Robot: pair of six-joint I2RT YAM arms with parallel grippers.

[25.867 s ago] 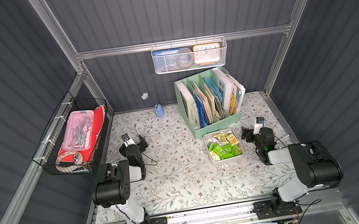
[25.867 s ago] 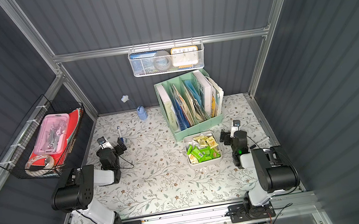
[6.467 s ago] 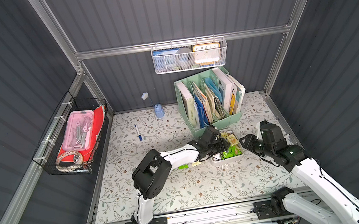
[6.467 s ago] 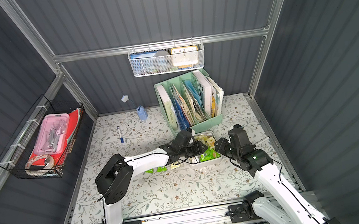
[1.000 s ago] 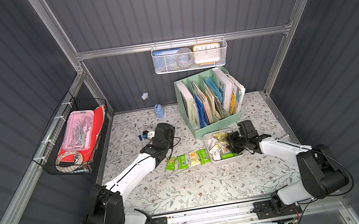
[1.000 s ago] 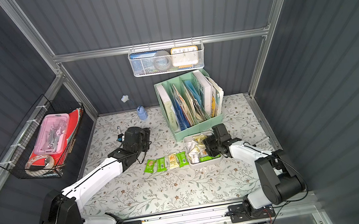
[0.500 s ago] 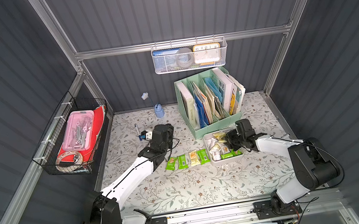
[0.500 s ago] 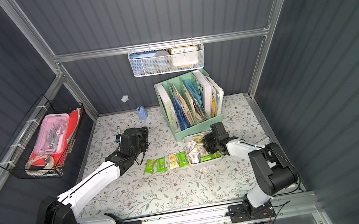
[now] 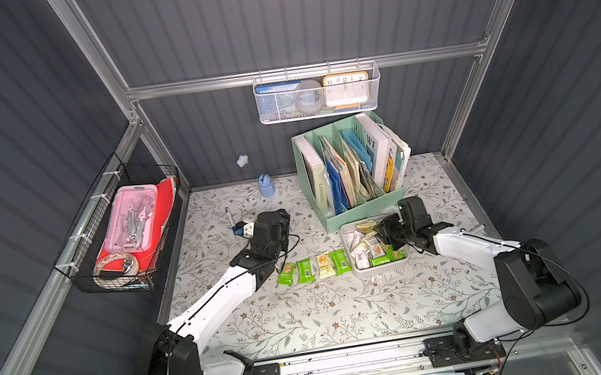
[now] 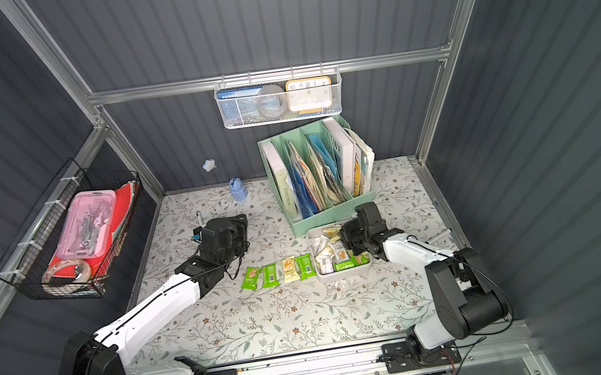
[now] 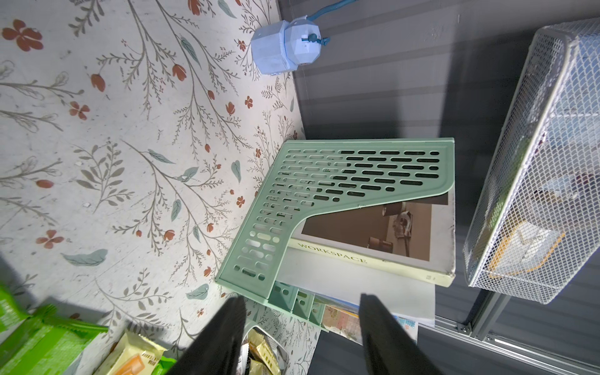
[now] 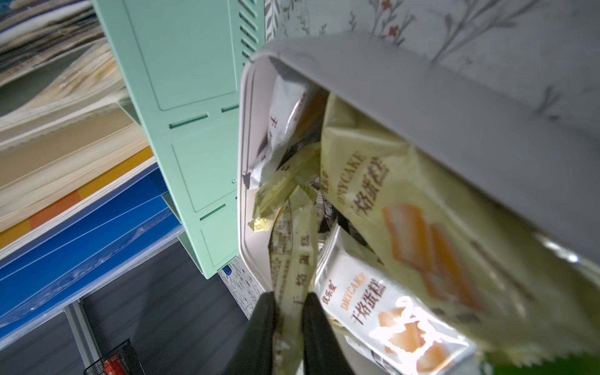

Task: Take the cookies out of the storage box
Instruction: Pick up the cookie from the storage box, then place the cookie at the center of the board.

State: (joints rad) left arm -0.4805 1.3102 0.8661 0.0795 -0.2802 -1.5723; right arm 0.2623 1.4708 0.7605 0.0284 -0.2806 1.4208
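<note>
Top views both show the flowered table point(image 9: 307, 313), with the storage box point(image 9: 377, 270) on the robot's right side. The box holds most of the cookies point(image 9: 363, 245), heaped and overlapping. Four packets point(image 9: 315, 267) lie in a row on the table just beside the box wall, on the left arm's side. The right gripper point(image 9: 380, 231) reaches down into the box. In the right wrist view its jaws are drawn nearly together on a pale yellow packet point(image 12: 293, 259), pinching it by one end. The step in hand looks like the grasp of the next cookie. The next move calls for a lift high enough to clear the box wall, then a carry to bare table, most likely to lengthen the row. The left gripper point(image 11: 302, 298) hangs over the table well apart from the box, its jaws spread with nothing between them. Around the box, the green file organiser point(image 9: 367, 209) stands just behind it and closes off that side. A black wire basket point(image 9: 120, 236) hangs on the left wall and a white mesh basket point(image 9: 320, 107) on the back rail. A small blue object point(image 9: 266, 189) and a pen point(image 9: 230, 218) lie far from the work. The likeliest snags are neighbouring packets lying across the pinched one, which may ride up with it, and the four packets already filling the spot nearest the box.
</note>
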